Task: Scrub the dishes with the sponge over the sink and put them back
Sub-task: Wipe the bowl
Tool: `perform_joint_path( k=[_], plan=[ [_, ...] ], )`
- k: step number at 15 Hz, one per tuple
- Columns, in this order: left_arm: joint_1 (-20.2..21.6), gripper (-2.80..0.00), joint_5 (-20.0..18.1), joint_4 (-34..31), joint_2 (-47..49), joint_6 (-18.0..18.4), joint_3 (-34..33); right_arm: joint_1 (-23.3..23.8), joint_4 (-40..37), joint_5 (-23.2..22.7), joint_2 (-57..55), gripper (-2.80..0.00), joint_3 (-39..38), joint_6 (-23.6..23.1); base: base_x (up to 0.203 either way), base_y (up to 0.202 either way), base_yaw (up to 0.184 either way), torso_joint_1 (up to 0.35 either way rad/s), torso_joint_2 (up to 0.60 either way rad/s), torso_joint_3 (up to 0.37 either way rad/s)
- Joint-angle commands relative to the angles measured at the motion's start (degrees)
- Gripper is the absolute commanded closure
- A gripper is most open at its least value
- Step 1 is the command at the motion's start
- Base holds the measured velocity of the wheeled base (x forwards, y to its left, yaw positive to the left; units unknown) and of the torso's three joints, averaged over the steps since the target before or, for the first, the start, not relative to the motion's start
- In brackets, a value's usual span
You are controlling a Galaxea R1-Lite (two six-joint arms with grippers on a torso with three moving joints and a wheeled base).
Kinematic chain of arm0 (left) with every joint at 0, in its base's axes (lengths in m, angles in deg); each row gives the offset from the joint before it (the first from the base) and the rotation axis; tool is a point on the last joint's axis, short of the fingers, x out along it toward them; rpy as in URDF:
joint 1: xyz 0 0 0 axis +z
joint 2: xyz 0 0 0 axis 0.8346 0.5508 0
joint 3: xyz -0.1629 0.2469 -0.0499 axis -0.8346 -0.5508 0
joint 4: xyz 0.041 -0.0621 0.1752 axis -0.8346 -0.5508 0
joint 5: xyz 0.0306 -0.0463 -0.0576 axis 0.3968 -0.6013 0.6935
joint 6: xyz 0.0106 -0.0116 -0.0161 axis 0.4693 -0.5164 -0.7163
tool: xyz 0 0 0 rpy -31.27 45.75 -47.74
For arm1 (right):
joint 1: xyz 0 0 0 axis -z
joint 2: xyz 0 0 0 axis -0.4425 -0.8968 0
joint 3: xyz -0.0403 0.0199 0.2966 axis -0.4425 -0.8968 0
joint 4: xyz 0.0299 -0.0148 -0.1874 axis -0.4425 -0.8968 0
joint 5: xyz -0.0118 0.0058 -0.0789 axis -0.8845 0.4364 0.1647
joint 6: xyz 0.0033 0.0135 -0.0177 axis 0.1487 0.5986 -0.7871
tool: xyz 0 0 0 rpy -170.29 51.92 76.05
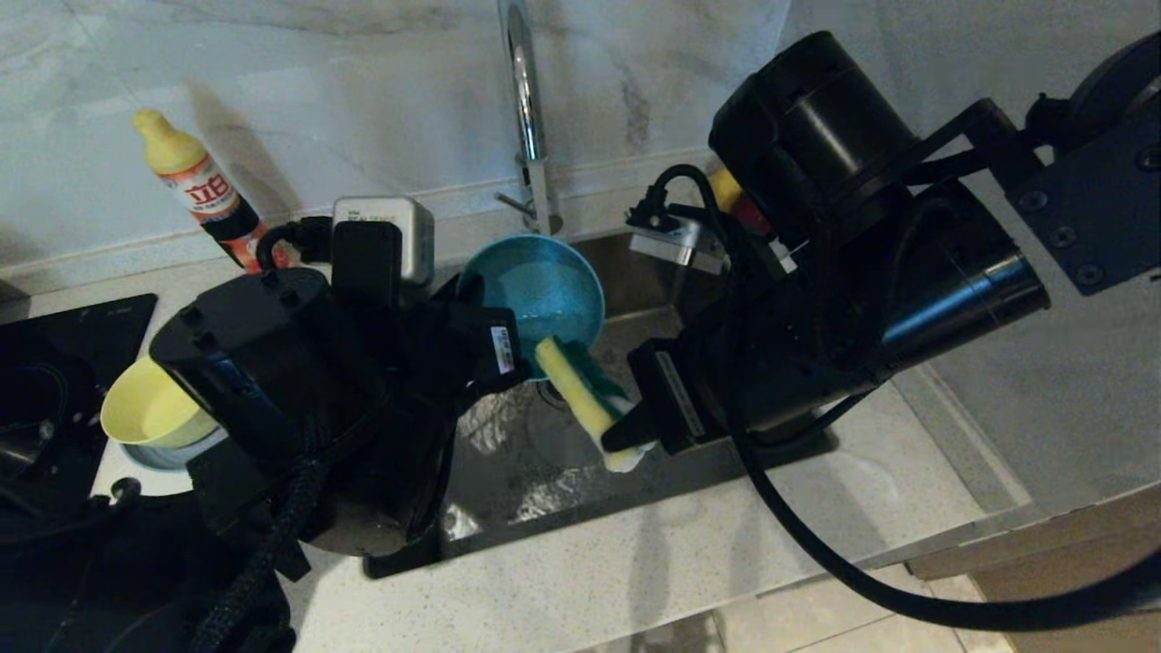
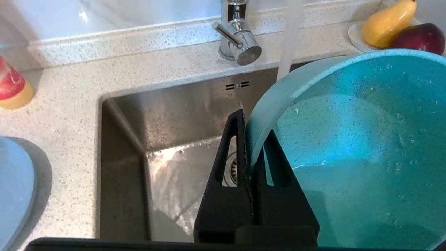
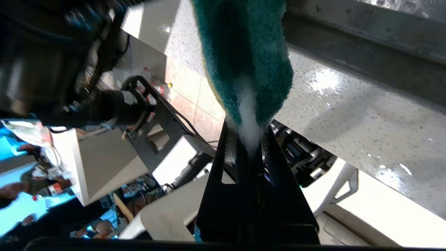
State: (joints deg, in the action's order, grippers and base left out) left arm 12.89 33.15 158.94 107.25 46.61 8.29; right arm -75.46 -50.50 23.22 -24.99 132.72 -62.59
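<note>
The left gripper (image 2: pixel 251 153) is clamped on the rim of the teal-blue bowl (image 1: pixel 542 292), one finger inside the wall and one outside, holding the bowl tilted on edge over the sink (image 1: pixel 535 453) with its hollow turned toward the right arm. Water beads the bowl's inside. The right gripper (image 3: pixel 248 146) pinches one end of the sponge (image 1: pixel 585 390), foam showing white between its fingers; the sponge's far end lies just beside the bowl's lower rim, though contact cannot be confirmed. Behind the basin stands the chrome tap (image 1: pixel 531 118). On the counter to the left, the yellow bowl (image 1: pixel 150 408) rests on the grey-blue plate (image 2: pixel 14 195), and a detergent bottle (image 1: pixel 200 186) stands by the wall. A saucer with fruit (image 2: pixel 400 26) lies beyond the sink.
</note>
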Motion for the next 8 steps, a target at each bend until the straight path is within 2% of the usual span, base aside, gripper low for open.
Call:
perform_joint_path(
  k=[1, 4, 8],
  plan=[
    [-0.55, 0.0, 0.25, 0.75, 0.5, 0.16, -0.95, -0.02, 0.89, -0.11, -1.03, 0.0, 0.01, 1.59, 0.0, 0.0, 0.0, 0.0, 0.0, 0.0],
    [-1.41, 0.0, 0.31, 2.75, 0.16, 0.45, -2.97, 0.05, 1.89, -0.21, -1.97, 0.0, 0.01, 2.15, 0.0, 0.0, 0.0, 0.0, 0.0, 0.0],
    [-1.41, 0.0, 0.34, 8.44, -0.02, 2.86, -5.04, 0.93, 3.72, -1.77, -3.21, 0.0, 0.18, 4.11, 0.0, 0.0, 0.0, 0.0, 0.0, 0.0]
  ],
)
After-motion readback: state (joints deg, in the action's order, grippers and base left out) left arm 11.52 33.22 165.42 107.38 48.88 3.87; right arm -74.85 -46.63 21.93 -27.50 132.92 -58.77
